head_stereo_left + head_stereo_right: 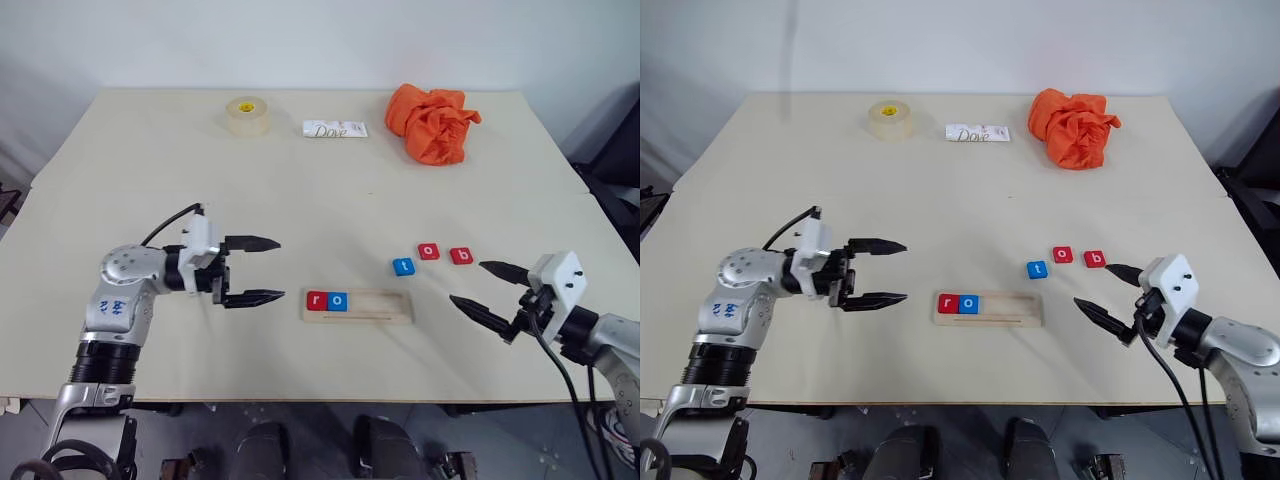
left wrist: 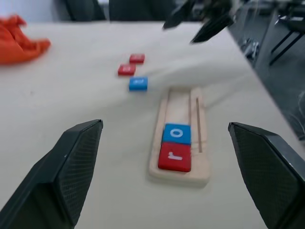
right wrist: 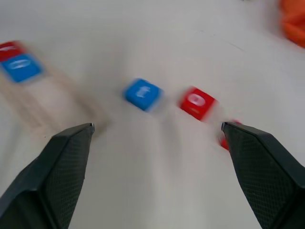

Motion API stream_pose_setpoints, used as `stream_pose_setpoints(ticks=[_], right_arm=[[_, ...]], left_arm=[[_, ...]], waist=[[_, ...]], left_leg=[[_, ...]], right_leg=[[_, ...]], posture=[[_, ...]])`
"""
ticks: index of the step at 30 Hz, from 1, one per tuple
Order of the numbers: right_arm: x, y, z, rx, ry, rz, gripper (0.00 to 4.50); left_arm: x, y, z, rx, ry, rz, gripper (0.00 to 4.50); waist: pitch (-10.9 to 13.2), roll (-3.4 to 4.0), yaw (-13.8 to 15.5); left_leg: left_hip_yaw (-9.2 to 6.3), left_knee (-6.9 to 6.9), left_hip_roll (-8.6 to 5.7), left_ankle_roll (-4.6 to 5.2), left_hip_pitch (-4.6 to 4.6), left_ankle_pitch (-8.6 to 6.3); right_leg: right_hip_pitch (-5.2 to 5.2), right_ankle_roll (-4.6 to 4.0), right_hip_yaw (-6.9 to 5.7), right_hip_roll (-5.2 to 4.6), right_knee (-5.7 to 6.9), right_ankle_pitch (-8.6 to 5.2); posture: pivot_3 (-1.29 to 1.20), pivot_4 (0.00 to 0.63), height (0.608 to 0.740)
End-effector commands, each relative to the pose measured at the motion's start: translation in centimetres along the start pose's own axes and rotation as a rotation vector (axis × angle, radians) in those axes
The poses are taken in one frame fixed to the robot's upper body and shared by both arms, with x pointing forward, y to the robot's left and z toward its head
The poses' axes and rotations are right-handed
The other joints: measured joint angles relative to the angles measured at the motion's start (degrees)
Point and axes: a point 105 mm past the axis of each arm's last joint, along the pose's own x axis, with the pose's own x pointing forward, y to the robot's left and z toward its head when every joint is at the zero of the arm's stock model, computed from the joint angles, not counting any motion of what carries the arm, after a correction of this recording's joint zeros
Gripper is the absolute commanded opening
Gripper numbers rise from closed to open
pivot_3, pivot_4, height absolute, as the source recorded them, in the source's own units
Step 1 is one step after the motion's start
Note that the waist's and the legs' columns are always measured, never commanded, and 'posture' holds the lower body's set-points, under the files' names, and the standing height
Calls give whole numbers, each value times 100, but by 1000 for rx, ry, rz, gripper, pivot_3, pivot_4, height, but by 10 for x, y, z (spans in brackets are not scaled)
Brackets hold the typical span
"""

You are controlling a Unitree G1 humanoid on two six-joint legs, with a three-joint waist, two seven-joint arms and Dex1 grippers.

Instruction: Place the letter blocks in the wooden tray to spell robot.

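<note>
Left eye view shows the wooden tray lying near the front middle of the bench, with a red r tile and a blue o tile already seated at its left end. Three letter blocks wait loose just right of and beyond the tray: the blue t, a red o and a red b, close together but apart from each other. They look light, rigid and thin, likely slick on the faces, so the hold probably belongs across two opposite edges, pinched low. The left claw hangs released and empty left of the tray; the right claw is spread wide, empty, just right of the b. Open bench surrounds the tiles; its near edge is close behind the right claw.
</note>
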Motion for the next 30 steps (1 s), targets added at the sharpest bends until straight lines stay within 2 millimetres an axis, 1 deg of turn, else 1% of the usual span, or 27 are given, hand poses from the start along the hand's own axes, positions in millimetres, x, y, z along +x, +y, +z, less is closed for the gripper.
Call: stream_pose_setpoints(ticks=[1, 4, 9, 11, 25, 27, 30], right_arm=[[-1, -10, 15, 52, -27, -137, 4500], [-1, -14, 16, 58, -16, -218, 4500], [-4, -12, 16, 89, -12, -280, 4500], [-5, -13, 14, 91, -1, -304, 4500], [-5, -9, 9, 115, 13, -299, 4500], [-1, -10, 8, 143, 3, -307, 4500], [11, -14, 6, 162, 11, -320, 4500]], left_arm=[[-12, -12, -11, -2, -21, -32, 4479], [-15, -15, -16, 0, -54, -41, 4479], [-14, -20, -24, 11, -68, -61, 4479], [-13, -18, -24, 15, -74, -49, 4479], [-11, -13, -20, 14, -67, -62, 4479], [-11, -14, -19, 14, -67, -64, 4479], [-9, -15, -19, 17, -72, -70, 4479]], waist=[[0, 0, -10], [0, 0, -7], [0, 0, 21], [0, 0, 18], [0, 0, -39], [-1, -1, -63], [-1, 0, -125]], left_leg=[[0, 0, 0, 1, 0, 0], [-1, -1, 3, 3, -3, -2], [-3, -1, 2, 12, -10, -11], [-1, -1, 2, 14, -11, -13], [-1, -2, 2, 16, -13, -14], [-1, -2, 1, 16, -14, -14], [0, -2, 2, 16, -13, -14]], right_leg=[[-1, 0, 1, 0, 0, 0], [-3, -1, -1, 0, 0, -1], [-2, -1, -2, 0, -5, -1], [-3, -1, -2, 0, -6, -1], [-4, 0, -2, 0, -8, 0], [-4, 0, -2, 0, -8, 0], [-4, 1, -2, 0, -8, 1]], posture=[[0, 150, 740], [0, 150, 740], [0, 150, 740], [0, 150, 740], [0, 150, 740], [0, 150, 740], [0, 150, 740]])
